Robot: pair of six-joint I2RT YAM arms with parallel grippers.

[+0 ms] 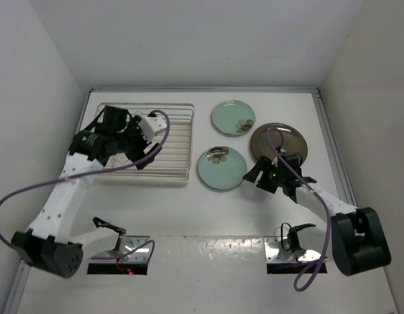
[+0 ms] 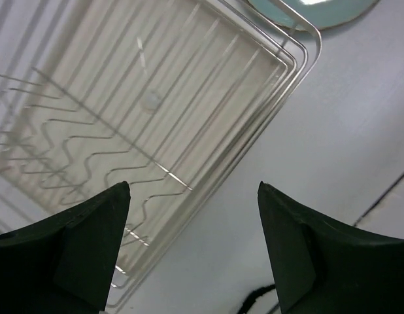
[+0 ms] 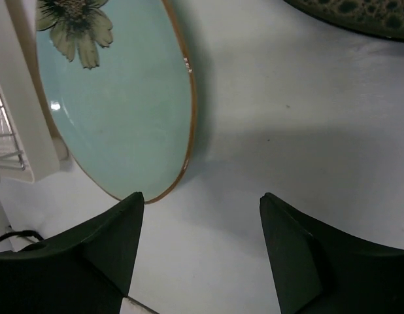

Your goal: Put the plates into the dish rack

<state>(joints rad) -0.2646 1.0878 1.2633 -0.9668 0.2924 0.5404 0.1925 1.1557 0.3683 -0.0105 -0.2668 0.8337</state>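
Note:
The wire dish rack point(image 1: 172, 140) stands at the back left and holds no plates; its zigzag slots show in the left wrist view point(image 2: 78, 157). My left gripper point(image 1: 142, 160) point(image 2: 194, 190) is open and empty over the middle of the rack. Two mint-green plates lie flat on the table, one near the middle point(image 1: 221, 168) point(image 3: 117, 111) and one further back point(image 1: 233, 118). The dark brown plate point(image 1: 280, 142) point(image 3: 359, 16) lies to their right. My right gripper point(image 1: 253, 175) point(image 3: 201, 199) is open and empty, just right of the near mint plate's rim.
White walls point(image 1: 38, 91) close in the table at the left, back and right. A raised rail point(image 1: 333, 140) runs along the right side. Purple cables point(image 1: 25, 190) loop from both arms. Two metal brackets point(image 1: 130, 247) sit at the near edge.

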